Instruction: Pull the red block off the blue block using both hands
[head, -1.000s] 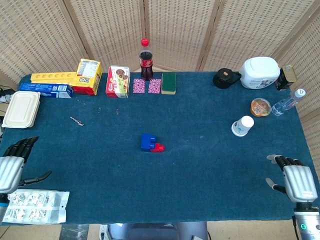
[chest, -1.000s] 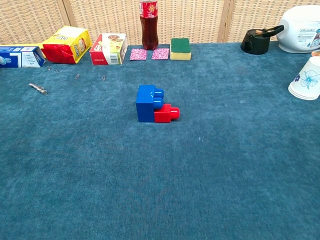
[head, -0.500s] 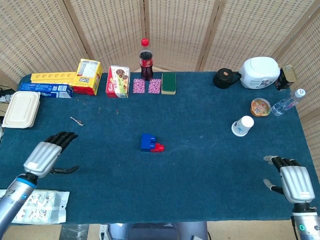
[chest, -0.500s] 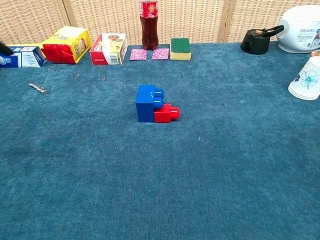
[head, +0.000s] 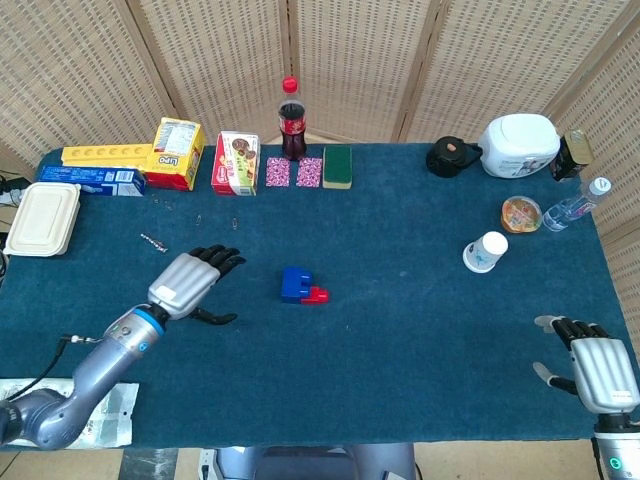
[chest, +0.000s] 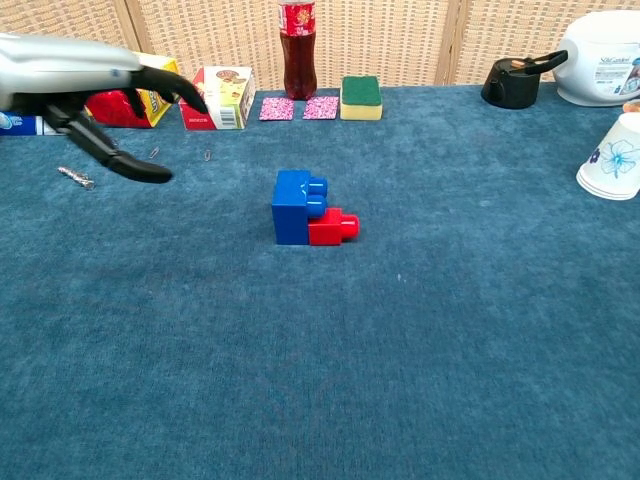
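Note:
The blue block (head: 294, 284) (chest: 291, 205) lies mid-table with the smaller red block (head: 317, 295) (chest: 333, 227) joined to its right side. My left hand (head: 191, 280) (chest: 85, 90) hovers open to the left of the blocks, fingers spread and pointing toward them, holding nothing. My right hand (head: 593, 367) stays open at the table's front right corner, far from the blocks; the chest view does not show it.
Along the back stand snack boxes (head: 178, 152) (head: 236, 162), a cola bottle (head: 291, 119), a green sponge (head: 337, 166), a black kettle (head: 452, 157) and a white appliance (head: 520, 144). A paper cup (head: 487, 251) stands at right. A white lunchbox (head: 43, 218) and a screw (head: 153, 241) lie at left.
My left hand has swept from the front left edge inward and rightward toward the blocks, entering the chest view. The right hand has barely shifted. The blocks have not moved.

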